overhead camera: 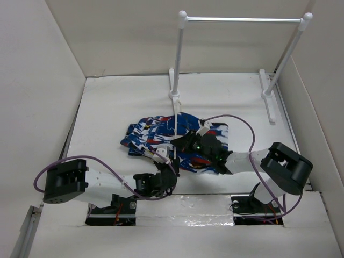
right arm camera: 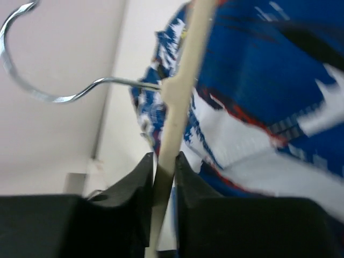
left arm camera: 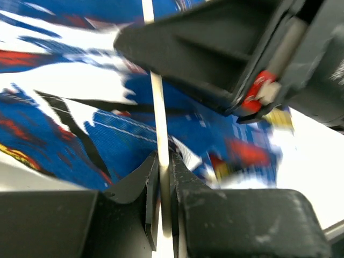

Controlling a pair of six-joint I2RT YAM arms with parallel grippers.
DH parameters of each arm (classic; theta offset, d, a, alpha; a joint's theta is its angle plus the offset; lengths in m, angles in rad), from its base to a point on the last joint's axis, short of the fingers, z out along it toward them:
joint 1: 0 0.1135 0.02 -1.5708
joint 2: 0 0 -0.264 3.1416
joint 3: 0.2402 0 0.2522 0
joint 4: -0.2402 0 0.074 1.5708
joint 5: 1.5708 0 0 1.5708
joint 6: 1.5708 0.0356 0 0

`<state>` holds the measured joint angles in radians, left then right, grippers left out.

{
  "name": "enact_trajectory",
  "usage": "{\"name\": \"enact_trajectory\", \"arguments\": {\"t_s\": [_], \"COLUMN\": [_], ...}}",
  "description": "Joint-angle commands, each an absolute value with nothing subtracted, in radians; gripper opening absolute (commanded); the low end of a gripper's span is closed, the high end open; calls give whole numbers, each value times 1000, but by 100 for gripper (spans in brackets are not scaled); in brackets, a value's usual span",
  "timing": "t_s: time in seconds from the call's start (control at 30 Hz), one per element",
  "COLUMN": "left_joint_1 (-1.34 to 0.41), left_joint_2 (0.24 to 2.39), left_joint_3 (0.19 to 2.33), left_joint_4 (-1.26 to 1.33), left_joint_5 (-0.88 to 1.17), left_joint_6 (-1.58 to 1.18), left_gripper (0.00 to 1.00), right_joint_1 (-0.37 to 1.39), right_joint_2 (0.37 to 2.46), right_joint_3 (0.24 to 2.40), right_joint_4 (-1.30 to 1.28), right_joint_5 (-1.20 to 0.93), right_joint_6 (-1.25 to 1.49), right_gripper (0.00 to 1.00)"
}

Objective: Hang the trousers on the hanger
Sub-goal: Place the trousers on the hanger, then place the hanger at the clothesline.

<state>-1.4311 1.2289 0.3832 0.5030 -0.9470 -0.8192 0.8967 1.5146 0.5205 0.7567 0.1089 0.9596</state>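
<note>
Atop trousers [overhead camera: 153,131], hanger [right arm camera: 180,88] in left claw [left arm camera: 163,165]

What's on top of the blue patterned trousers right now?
The thin cream-white hanger with a metal hook crosses over the blue streaked fabric trousers, pinched by the left gripper and right gripper. The grippers hide the rest of its frame.

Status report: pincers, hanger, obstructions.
Left pincer shut on hanger bar. Right pincer shut on it near hook. Trousers bunched on table beneath, not hung. Rail stand behind, apart.
</note>
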Motion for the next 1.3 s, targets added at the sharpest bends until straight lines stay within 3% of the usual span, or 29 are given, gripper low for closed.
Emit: {"name": "enact_trajectory", "arguments": {"t_s": [0.0, 0.07, 0.2, 0.37, 0.47, 0.8, 1.27], "left_joint_1": [-1453, -1453, -1453, -1453, -1453, -1453, -1453], "left_joint_2": [1169, 1131, 1008, 775, 665, 502, 335], "left_joint_3": [400, 406, 406, 437, 465, 572, 463], "left_joint_4": [635, 612, 588, 493, 433, 238, -43], "left_joint_5": [-986, -991, -982, -980, -979, -1008, -1029], "left_joint_6": [-775, -767, -707, -623, -594, -563, -801], "left_gripper": [0, 0, 1, 40, 50, 51, 49], "right_joint_1": [913, 913, 884, 822, 761, 501, 149], "right_joint_2": [1537, 1520, 1447, 1338, 1298, 1187, 1302], "right_joint_3": [496, 483, 491, 500, 499, 586, 1146], "right_joint_4": [988, 1026, 1029, 1057, 1095, 1094, 661], "right_joint_5": [94, 95, 57, -32, -95, -284, -494], "right_joint_6": [972, 994, 1012, 1089, 1153, 1298, 1192], "right_gripper": [11, 1, 0, 0, 0, 0, 0]}}
